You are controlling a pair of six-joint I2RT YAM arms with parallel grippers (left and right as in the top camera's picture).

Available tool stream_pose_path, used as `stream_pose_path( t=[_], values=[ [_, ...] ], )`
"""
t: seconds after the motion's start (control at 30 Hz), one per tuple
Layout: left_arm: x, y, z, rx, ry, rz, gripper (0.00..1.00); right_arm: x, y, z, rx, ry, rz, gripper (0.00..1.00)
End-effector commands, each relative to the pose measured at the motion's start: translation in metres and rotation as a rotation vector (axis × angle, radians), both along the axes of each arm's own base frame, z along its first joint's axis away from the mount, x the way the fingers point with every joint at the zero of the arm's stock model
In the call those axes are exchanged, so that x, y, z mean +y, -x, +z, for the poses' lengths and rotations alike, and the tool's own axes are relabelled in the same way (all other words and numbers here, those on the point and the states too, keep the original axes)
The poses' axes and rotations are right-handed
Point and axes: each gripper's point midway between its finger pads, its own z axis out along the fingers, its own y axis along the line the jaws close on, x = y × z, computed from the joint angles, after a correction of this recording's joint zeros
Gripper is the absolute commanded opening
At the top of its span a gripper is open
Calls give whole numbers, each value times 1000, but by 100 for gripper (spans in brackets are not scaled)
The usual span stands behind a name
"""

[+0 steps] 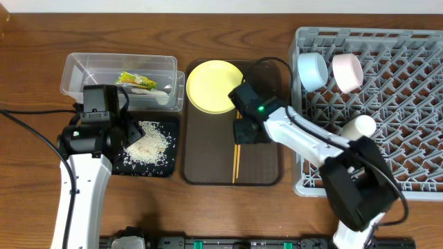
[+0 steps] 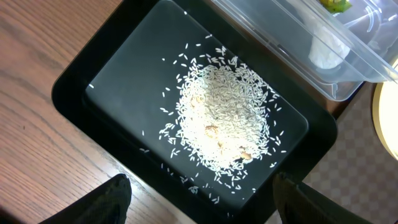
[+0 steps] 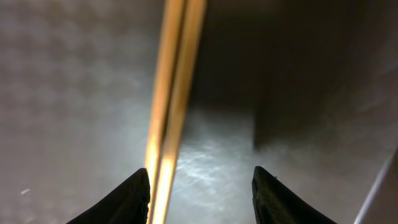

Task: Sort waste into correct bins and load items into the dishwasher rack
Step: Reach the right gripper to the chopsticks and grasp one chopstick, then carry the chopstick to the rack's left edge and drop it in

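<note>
Presently, the right tool stands half open and grips nothing. The chopsticks lie between its fingers, just beside the frame-left one. The left tool gapes wide and empty above the rice at frame centre.

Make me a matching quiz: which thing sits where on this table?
Things:
1. rice
2. snack wrapper
3. chopsticks
4. light blue bowl

Places:
A. grey rack
B. black tray
C. brown tray
D. clear tub

Pairs: 1-B, 2-D, 3-C, 4-A.
</note>
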Motion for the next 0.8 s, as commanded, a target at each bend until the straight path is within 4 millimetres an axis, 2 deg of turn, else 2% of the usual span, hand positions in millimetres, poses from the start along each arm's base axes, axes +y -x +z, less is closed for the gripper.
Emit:
stream_pose_path(
  t=[0.0, 0.27, 0.33, 0.37, 0.5, 0.6, 0.77],
  values=[
    [2, -2, 4, -12, -4, 12, 76, -3, 2, -14, 12, 42, -41, 51],
    [2, -2, 4, -13, -4, 12, 76, -9, 1, -23, 13, 79, -47, 50],
    [2, -2, 4, -12, -4, 12, 76, -11, 1, -23, 9, 90, -53, 48],
    [2, -2, 4, -13, -4, 12, 76, -13, 1, -23, 9, 98, -57, 44],
    [2, -2, 4, -12, -4, 12, 76, -18, 4, -24, 24, 113, -65, 13],
    [2, -2, 4, -12, -4, 12, 76, -20, 4, -24, 30, 118, -69, 1],
    [2, -2, 4, -12, -4, 12, 76, -27, -1, -17, 22, 111, -89, 1]
  ],
)
